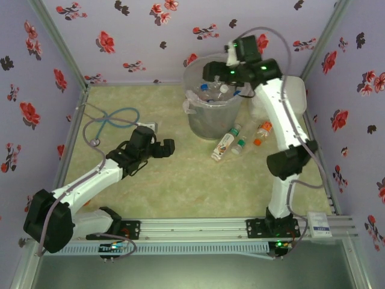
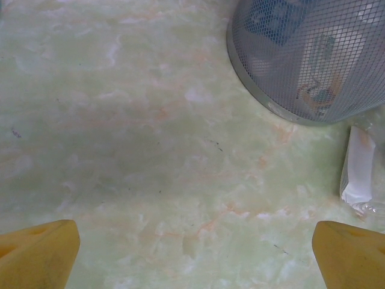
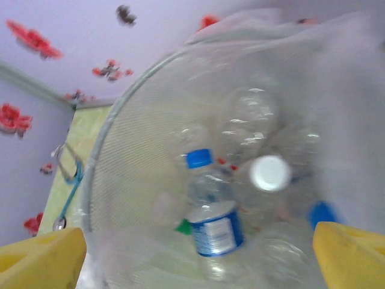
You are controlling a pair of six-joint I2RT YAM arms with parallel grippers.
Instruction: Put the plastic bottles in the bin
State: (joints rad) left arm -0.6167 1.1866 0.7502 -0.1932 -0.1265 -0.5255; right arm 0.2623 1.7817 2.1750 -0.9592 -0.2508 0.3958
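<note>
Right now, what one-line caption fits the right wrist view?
Right gripper, jaws open, poised over the bin; a blue-capped bottle and a white-capped bottle lie inside.

Top camera looks down from behind; right wrist peers into the bin point(image 3: 123, 168), left wrist low beside it.

A blue-tubed stethoscope point(image 1: 128, 111) lies looped at the far left of the pale green marbled table point(image 1: 180, 186), near a small white box point(image 1: 148, 127). Lilac walls point(image 1: 120, 42) printed with red and dark flowers stand left, far and right.
</note>
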